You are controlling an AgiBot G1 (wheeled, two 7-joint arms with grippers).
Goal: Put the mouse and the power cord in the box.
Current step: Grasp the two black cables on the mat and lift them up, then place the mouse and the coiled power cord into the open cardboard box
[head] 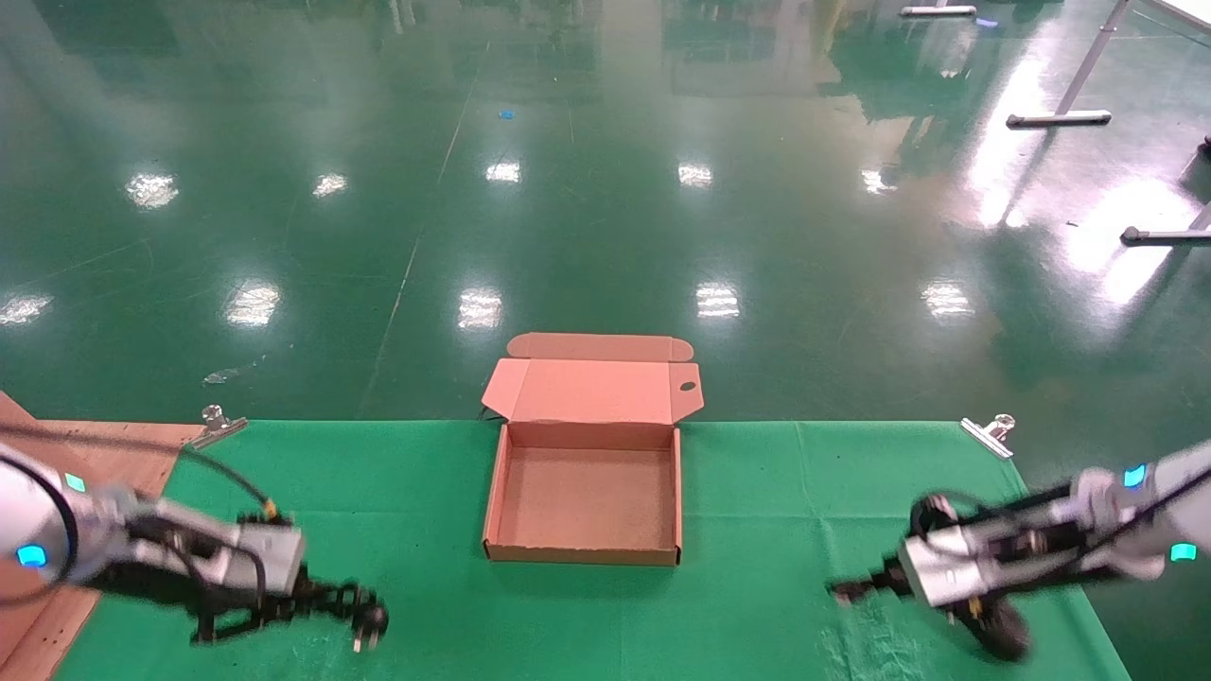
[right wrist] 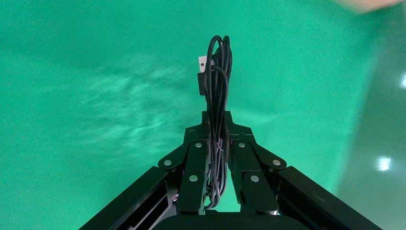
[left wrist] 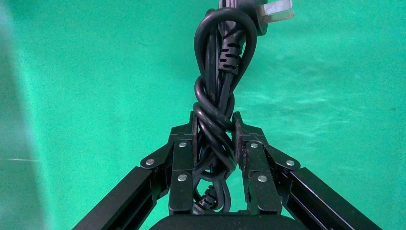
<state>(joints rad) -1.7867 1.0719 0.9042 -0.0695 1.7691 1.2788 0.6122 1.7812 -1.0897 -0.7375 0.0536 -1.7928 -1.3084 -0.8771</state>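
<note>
Two grippers loaded: both items clamped, neither yet in the box.
Left gripper: low over the green cloth at the robot's left, well apart from the box; fingers closed on the power cord.
Power cord: twisted bundle pinched between the pads, plug with metal prongs sticking out past the tips, toward the box.
Box: mid-table between the arms, lid flap folded back, floor bare.
Right gripper: low over the cloth at the robot's right, well apart from the box; fingers closed on the mouse's thin bundled wire, USB end showing.
Mouse: dark oval body seemingly hanging under the right gripper; contact with the cloth not clear.
Step in hand: judged as carrying, after pickup.
Next move: inward travel to above the open tray, clearing the side walls, then release; one arm at a time probably safer against a clash.
</note>
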